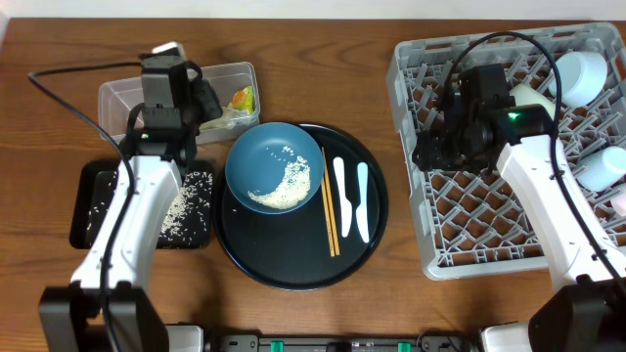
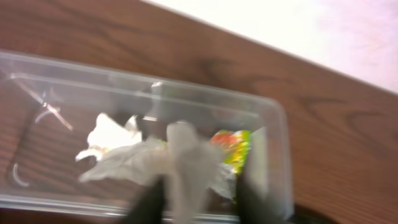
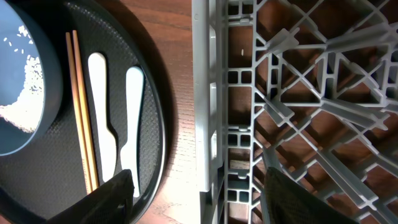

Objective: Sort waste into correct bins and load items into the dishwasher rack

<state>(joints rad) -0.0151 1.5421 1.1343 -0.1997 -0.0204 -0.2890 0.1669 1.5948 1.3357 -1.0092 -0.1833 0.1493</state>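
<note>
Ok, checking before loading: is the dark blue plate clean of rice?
No, a patch of white rice grains lies on the dark blue plate.

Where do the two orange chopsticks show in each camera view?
Overhead: the two orange chopsticks lie centre frame on the large round black tray, right of the dark blue plate.
Left wrist: not in view.
Right wrist: left side, running top to bottom.
Shared landmark: the two white plastic utensils beside them.

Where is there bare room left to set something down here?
Bare wood lies behind the round tray, between the clear tub and the rack, and at the table's near-left corner. The rack's near cells are free. The round tray is crowded.
</note>
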